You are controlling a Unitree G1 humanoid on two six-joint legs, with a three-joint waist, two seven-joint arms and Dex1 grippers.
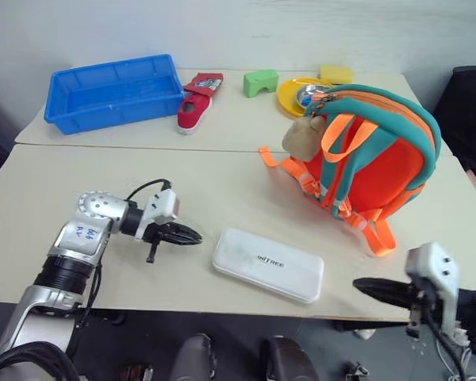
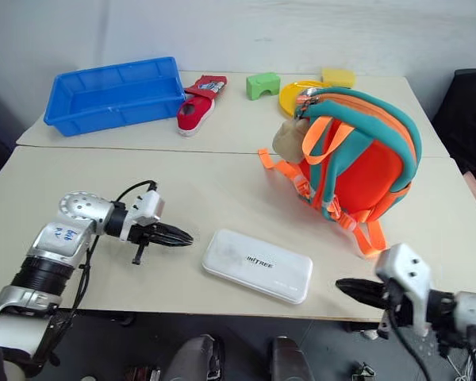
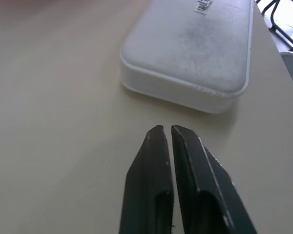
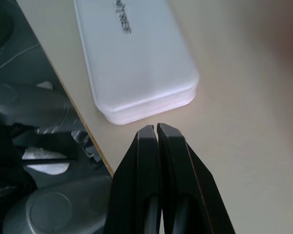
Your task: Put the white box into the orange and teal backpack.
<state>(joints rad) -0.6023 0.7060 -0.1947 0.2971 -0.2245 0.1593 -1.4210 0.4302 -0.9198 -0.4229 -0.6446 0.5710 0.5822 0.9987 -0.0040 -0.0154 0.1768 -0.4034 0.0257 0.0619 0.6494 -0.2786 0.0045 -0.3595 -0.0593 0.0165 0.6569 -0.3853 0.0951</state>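
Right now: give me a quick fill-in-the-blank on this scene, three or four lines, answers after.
1. The box lies flat on the table, between the two ____.
2. Both the left gripper and the right gripper have their fingers ____.
3. The backpack is orange with ____ trim.
4. The red shoe lies beside the ____ bin.

Missing words: grippers; shut; teal; blue
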